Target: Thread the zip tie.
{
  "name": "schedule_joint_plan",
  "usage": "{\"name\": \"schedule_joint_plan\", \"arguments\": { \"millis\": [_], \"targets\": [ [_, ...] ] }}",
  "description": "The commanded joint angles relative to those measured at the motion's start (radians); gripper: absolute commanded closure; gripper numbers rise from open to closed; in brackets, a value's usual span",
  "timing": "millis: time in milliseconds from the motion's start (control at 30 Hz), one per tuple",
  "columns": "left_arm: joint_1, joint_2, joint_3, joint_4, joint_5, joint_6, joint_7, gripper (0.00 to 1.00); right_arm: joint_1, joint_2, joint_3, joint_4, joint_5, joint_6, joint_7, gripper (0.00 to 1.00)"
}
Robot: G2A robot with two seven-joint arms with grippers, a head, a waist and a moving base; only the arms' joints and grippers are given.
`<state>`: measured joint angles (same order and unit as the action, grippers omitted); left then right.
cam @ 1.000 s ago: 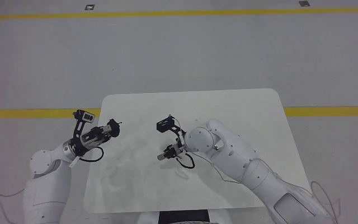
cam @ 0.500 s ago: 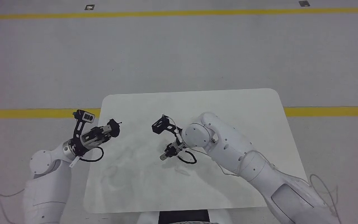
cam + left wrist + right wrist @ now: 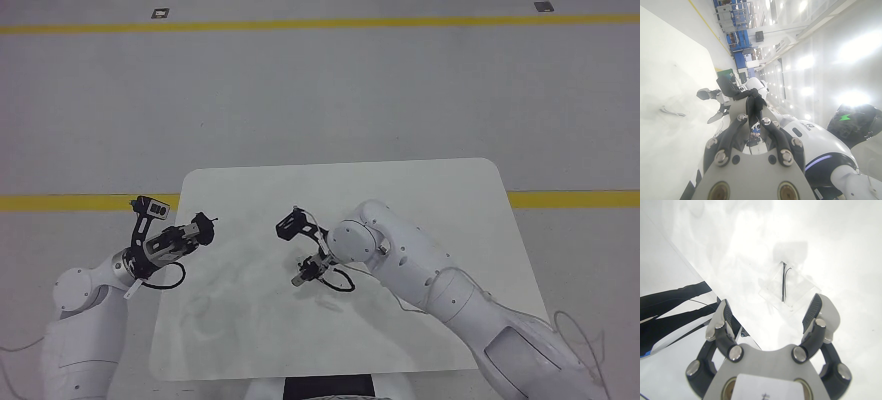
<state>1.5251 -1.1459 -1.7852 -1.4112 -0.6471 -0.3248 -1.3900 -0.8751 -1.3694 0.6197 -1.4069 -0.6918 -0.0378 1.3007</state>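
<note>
Hovering near zip tie, end effector splayed

no legible text; label on right hand base cut off, unreadable.

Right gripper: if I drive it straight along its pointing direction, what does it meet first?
Probably the clear packet with the zip tie, lying on the table dead ahead of the open right gripper. Nothing shows in between, though depth is unclear.
</note>
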Motion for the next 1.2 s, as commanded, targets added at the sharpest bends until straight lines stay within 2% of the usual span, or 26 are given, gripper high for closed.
{"name": "schedule_joint_plan", "arguments": {
  "millis": [0, 133, 167, 200, 233, 267, 433, 533, 833, 1167],
  "targets": [
    [0.0, 0.0, 0.0, 0.0, 0.0, 0.0, 0.0, 1.0, -0.001, 0.001, -0.006, 0.0, -0.017, 0.0, 0.011, 0.0],
    [0.0, 0.0, 0.0, 0.0, 0.0, 0.0, 0.0, 1.0, 0.001, 0.001, -0.02, 0.0, -0.039, -0.009, 0.037, 0.0],
    [0.0, 0.0, 0.0, 0.0, 0.0, 0.0, 0.0, 1.0, 0.001, 0.0, -0.023, 0.0, -0.044, -0.013, 0.037, 0.04],
    [0.0, 0.0, 0.0, 0.0, 0.0, 0.0, 0.0, 1.0, 0.0, 0.0, -0.025, 0.0, -0.047, -0.014, 0.037, 0.27],
    [0.0, 0.0, 0.0, 0.0, 0.0, 0.0, 0.0, 1.0, -0.001, 0.0, -0.026, -0.001, -0.05, -0.014, 0.036, 0.37],
    [0.0, 0.0, 0.0, 0.0, 0.0, 0.0, 0.0, 1.0, -0.002, 0.0, -0.026, -0.003, -0.053, -0.014, 0.033, 0.52],
    [0.0, 0.0, 0.0, 0.0, 0.0, 0.0, 0.0, 1.0, -0.011, 0.003, -0.031, -0.016, -0.085, -0.012, 0.029, 0.67],
    [0.0, 0.0, 0.0, 0.0, 0.0, 0.0, 0.0, 1.0, -0.017, 0.003, -0.038, -0.019, -0.107, -0.012, 0.028, 0.84],
    [0.0, 0.0, 0.0, 0.0, 0.0, 0.0, 0.0, 1.0, -0.02, -0.007, -0.061, 0.009, -0.131, -0.007, 0.002, 0.85],
    [0.0, 0.0, 0.0, 0.0, 0.0, 0.0, 0.0, 1.0, -0.009, -0.031, -0.094, 0.084, -0.155, -0.005, -0.053, 0.89]
  ]
}}
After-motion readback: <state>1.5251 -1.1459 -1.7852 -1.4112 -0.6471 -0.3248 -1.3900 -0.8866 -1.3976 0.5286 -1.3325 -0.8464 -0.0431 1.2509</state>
